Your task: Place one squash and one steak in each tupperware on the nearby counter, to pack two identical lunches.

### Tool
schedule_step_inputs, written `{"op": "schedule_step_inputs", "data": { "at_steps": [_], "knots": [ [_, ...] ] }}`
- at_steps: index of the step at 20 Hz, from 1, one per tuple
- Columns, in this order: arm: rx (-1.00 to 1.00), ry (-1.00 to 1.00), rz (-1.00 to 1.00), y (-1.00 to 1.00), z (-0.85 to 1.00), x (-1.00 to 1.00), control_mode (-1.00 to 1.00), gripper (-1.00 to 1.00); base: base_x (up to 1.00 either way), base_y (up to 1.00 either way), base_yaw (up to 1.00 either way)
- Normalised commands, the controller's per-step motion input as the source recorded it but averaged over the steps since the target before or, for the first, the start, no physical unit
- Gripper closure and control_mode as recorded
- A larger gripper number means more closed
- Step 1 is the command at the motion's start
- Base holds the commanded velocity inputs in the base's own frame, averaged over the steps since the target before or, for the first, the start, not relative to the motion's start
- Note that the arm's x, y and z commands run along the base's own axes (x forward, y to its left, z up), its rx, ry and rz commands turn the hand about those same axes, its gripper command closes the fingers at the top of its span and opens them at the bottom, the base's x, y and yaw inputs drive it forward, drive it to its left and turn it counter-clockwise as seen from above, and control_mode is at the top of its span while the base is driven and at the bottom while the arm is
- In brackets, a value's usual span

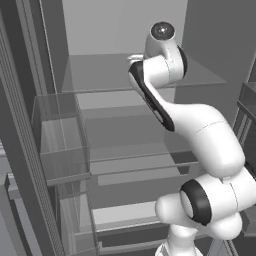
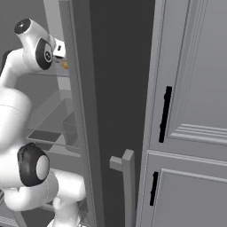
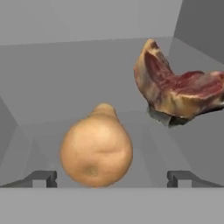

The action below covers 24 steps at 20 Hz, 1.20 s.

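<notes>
Writing: no brand, label or lettering can be read on any surface.
Gripper (image 3: 112, 178): two small dark finger tips, blocky and matte; jaws stand wide apart and hold nothing.
Squash (image 3: 96, 151): between the finger tips in the hand view, just ahead of them and nearer the left tip; whether it touches either tip cannot be told. Pear-like rounded body with a small knob at the far end, smooth matte tan-orange skin.
Steak (image 3: 177, 93): beyond the squash and to its right, apart from it. Irregular curved chunk, glossy dark red flesh, pale tan fatty edge.
Shelf (image 3: 61, 92): flat, plain grey, smooth; carries squash and steak.
Arm (image 1: 200, 135): smooth white shells, dark joint rings; reaches up into the grey shelved compartment.
Cabinet doors (image 2: 195, 88): grey, panelled, with straight black bar handles.
</notes>
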Motion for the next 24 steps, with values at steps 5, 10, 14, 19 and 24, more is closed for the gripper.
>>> {"op": "schedule_step_inputs", "data": {
  "at_steps": [5, 10, 14, 19, 24],
  "knots": [
    [-0.04, 0.0, -0.02, 0.03, -0.12, 0.43, -1.0, -1.0, 0.0, 0.0, 0.0],
    [-0.01, 0.0, -0.02, 0.0, -0.02, 0.2, -1.0, -1.0, 0.0, 0.0, 0.0],
    [0.0, 0.0, -0.05, 0.0, -0.04, -0.06, -1.0, -1.0, 0.0, 0.0, 0.0],
    [0.0, 0.0, -0.07, 0.0, -0.08, -0.03, -1.0, -1.0, 0.0, 0.0, 0.0],
    [-0.01, 0.0, -0.07, 0.05, -0.18, 0.01, -1.0, 1.0, 0.0, 0.0, 0.0]
  ]
}}
